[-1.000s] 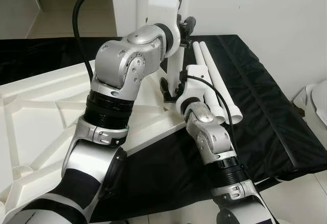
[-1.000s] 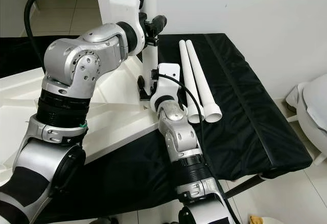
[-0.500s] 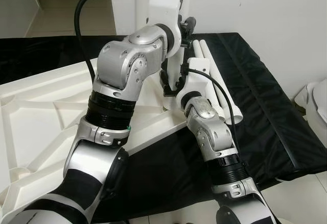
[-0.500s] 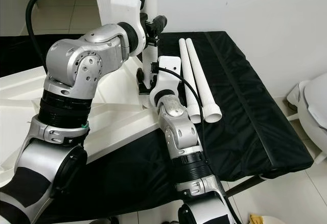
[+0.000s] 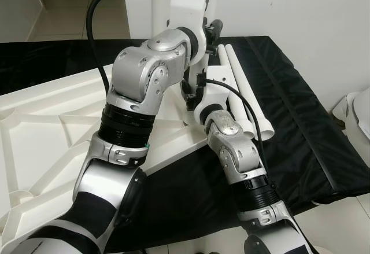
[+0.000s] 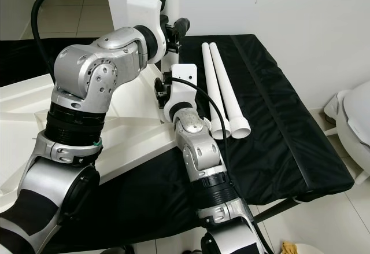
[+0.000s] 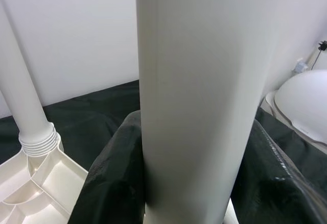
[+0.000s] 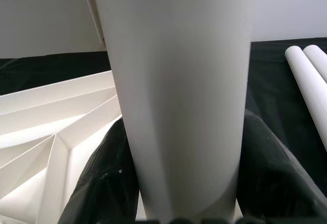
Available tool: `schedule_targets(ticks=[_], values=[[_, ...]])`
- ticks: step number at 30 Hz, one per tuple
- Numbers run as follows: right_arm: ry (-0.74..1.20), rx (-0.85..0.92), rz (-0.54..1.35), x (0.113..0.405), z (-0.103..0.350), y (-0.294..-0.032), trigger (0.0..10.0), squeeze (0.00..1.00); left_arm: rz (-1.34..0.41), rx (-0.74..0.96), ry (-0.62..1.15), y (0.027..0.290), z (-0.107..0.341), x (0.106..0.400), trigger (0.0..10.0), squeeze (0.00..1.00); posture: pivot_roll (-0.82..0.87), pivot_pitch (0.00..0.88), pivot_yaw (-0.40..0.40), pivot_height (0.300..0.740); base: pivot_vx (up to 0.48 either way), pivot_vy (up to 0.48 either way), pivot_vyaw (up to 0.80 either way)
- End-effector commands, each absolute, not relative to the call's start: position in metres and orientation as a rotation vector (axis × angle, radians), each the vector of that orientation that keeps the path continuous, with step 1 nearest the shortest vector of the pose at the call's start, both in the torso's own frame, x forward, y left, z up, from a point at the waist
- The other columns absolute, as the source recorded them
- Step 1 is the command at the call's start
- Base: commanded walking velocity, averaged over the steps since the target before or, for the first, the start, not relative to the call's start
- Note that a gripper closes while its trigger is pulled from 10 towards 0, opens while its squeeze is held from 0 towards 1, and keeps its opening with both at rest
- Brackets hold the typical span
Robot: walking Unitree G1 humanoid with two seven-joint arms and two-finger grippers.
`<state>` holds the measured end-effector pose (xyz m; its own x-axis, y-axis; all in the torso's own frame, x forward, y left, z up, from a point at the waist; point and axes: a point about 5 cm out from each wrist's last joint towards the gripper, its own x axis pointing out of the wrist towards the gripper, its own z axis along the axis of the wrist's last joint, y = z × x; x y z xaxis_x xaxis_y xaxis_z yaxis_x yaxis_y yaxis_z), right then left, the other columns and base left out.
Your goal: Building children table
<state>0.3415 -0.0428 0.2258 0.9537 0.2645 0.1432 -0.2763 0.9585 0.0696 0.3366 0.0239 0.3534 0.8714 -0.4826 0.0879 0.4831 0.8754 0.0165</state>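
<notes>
A white table leg (image 7: 204,81) stands upright at the near corner of the upturned white tabletop (image 5: 52,127). High on the leg, my left gripper (image 5: 210,29) is shut, its black fingers (image 7: 110,183) pressed to both sides. My right gripper (image 5: 192,95) is shut on the same leg (image 8: 179,81) lower down, just above the tabletop. A second leg (image 7: 23,106) stands upright in a ribbed corner socket farther off.
Two loose white legs (image 5: 245,92) lie side by side on the black cloth (image 5: 300,127) right of the tabletop. A white rounded object (image 5: 358,115) stands on the floor past the cloth's right edge. A white wall rises behind.
My right forearm and wrist have swung a little to the left around the leg's lower part. The left arm has hardly shifted, and both grippers keep their hold.
</notes>
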Motion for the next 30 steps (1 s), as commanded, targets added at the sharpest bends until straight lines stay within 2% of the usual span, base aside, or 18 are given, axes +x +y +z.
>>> schedule_targets(ticks=[1, 4, 6, 7, 9, 10, 11, 12, 13, 23, 30], values=[[-0.124, 0.132, 0.300, 0.340, 0.229, -0.033, 0.0, 0.00, -0.514, 0.012, -0.157, 0.022, 0.366, 0.331, 10.0, 0.00, 0.03, 0.118, -0.036, 0.740, 0.000, 0.000, 0.00], [-0.124, 0.130, 0.298, 0.340, 0.229, -0.034, 0.0, 0.00, -0.513, 0.020, -0.170, 0.022, 0.367, 0.331, 10.0, 0.00, 0.03, 0.118, -0.036, 0.740, 0.000, 0.000, 0.00], [-0.126, 0.126, 0.295, 0.340, 0.229, -0.034, 0.0, 0.00, -0.504, 0.048, -0.240, 0.022, 0.370, 0.328, 10.0, 0.00, 0.03, 0.118, -0.036, 0.740, 0.000, 0.000, 0.00], [-0.126, 0.120, 0.290, 0.340, 0.229, -0.034, 2.5, 0.00, -0.510, 0.052, -0.278, 0.021, 0.373, 0.326, 10.0, 0.00, 0.03, 0.118, -0.035, 0.740, 0.000, 0.000, 0.00], [-0.126, 0.116, 0.287, 0.340, 0.229, -0.035, 2.5, 0.00, -0.516, 0.052, -0.301, 0.020, 0.374, 0.324, 10.0, 0.00, 0.03, 0.118, -0.035, 0.740, 0.000, 0.000, 0.00], [-0.130, 0.111, 0.285, 0.341, 0.229, -0.035, 10.0, 0.00, -0.528, 0.052, -0.319, 0.019, 0.375, 0.323, 10.0, 0.00, 0.03, 0.118, -0.034, 0.740, 0.000, 0.000, 0.00], [-0.130, 0.111, 0.285, 0.341, 0.229, -0.035, 10.0, 0.00, -0.528, 0.052, -0.319, 0.019, 0.375, 0.323, 10.0, 0.00, 0.03, 0.118, -0.034, 0.740, 0.000, 0.000, 0.00], [-0.133, 0.111, 0.286, 0.341, 0.230, -0.035, 10.0, 0.00, -0.540, 0.037, -0.324, 0.018, 0.375, 0.322, 10.0, 0.11, 0.03, 0.117, -0.034, 0.740, 0.000, 0.000, 0.00], [-0.138, 0.112, 0.284, 0.342, 0.230, -0.036, 10.0, 0.00, -0.565, 0.012, -0.322, 0.017, 0.374, 0.321, 10.0, 1.00, 0.03, 0.118, -0.032, 0.740, 0.000, 0.000, 0.00], [-0.141, 0.121, 0.249, 0.346, 0.232, -0.043, 10.0, 0.00, -0.695, -0.025, -0.356, 0.009, 0.376, 0.309, 10.0, 1.00, 0.03, 0.117, -0.032, 0.740, 0.000, 0.000, 0.00], [-0.153, 0.122, 0.221, 0.349, 0.234, -0.049, 10.0, 0.00, -0.706, -0.048, -0.357, 0.010, 0.376, 0.308, 10.0, 1.00, 0.03, 0.115, -0.030, 0.740, 0.000, 0.000, 0.00]])
